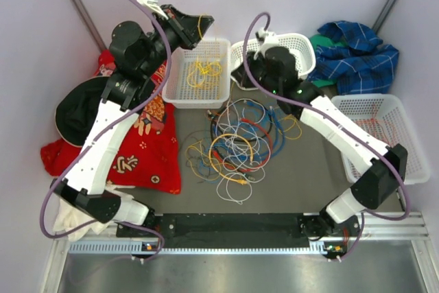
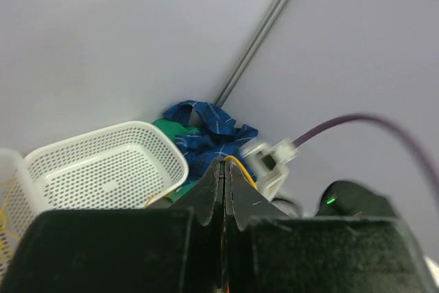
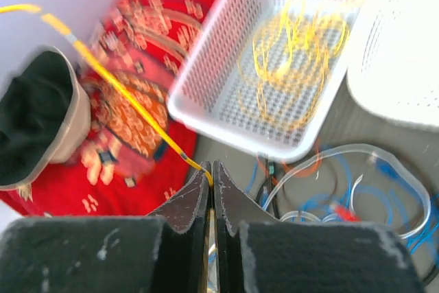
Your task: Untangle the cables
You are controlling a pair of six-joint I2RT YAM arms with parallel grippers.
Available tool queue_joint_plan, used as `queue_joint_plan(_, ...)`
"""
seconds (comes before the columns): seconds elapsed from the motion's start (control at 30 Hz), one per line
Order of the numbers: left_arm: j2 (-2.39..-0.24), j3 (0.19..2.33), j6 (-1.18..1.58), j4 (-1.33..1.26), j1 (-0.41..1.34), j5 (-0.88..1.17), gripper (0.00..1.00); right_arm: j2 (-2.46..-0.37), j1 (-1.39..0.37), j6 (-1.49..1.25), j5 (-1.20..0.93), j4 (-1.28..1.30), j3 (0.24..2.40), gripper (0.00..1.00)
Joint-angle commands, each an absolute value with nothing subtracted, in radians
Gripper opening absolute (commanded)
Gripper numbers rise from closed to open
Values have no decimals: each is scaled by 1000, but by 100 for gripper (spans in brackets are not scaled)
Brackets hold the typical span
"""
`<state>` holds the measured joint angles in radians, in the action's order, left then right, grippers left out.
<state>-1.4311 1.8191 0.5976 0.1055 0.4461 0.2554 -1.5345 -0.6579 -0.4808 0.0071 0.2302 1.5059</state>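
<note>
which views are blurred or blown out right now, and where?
Top external: sharp, evenly lit, soft shadows only. Left wrist: the white plastic plug and the thick purple arm cable are smeared. Right wrist: the white perforated basket holding yellow wires and the red patterned cloth are motion-blurred; the second white basket at top right is blown out.

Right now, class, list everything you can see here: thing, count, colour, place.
cables: many; yellow, orange, blue, white; tangled mid-table, some yellow in far-left basket
baskets: three; white; far left, far middle, right
red cloth: one; left
hat: one; black; far left
checked cloth: one; blue; far-right corner
green cloth: one; beside it
white cloth: one; near left
left gripper: black; shut on a yellow cable
right gripper: black; shut on a yellow cable
</note>
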Motion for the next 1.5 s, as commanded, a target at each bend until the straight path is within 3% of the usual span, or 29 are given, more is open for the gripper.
queue_joint_plan(0.0, -1321, 1703, 520, 49, 445, 158, 0, -1439, -657, -377, 95, 377, 1746, 0)
queue_joint_plan(0.2, -1250, 1530, 525, 15, 445, 124, 0, -1417, -655, -313, 147, 544, 1924, 0)
queue_joint_plan(0.47, -1160, 1205, 652, -311, 445, 288, 0, -1333, -655, -365, 95, 571, 1793, 0)
queue_joint_plan(0.63, -1169, 1155, 729, -421, 445, 318, 0, -1376, -655, -406, 3, 584, 1781, 0)
queue_joint_plan(0.83, -1221, 1244, 618, -175, 437, 79, 0, -1563, -652, -420, -35, 586, 1893, 0)
queue_joint_plan(0.97, -1376, 1432, 586, 70, 407, -66, 0, -1788, -626, -448, -66, 626, 2142, 0)
queue_joint_plan(1.17, -1739, 1719, 577, 256, 336, -158, 0, -2129, -554, -506, -146, 643, 2429, 0)
queue_joint_plan(1.4, -2037, 1917, 620, 316, 229, -123, 0, -2322, -528, -560, -283, 496, 2476, 0)
queue_joint_plan(1.47, -2100, 1979, 611, 327, 218, -118, 2, -2362, -528, -560, -319, 488, 2528, 13)
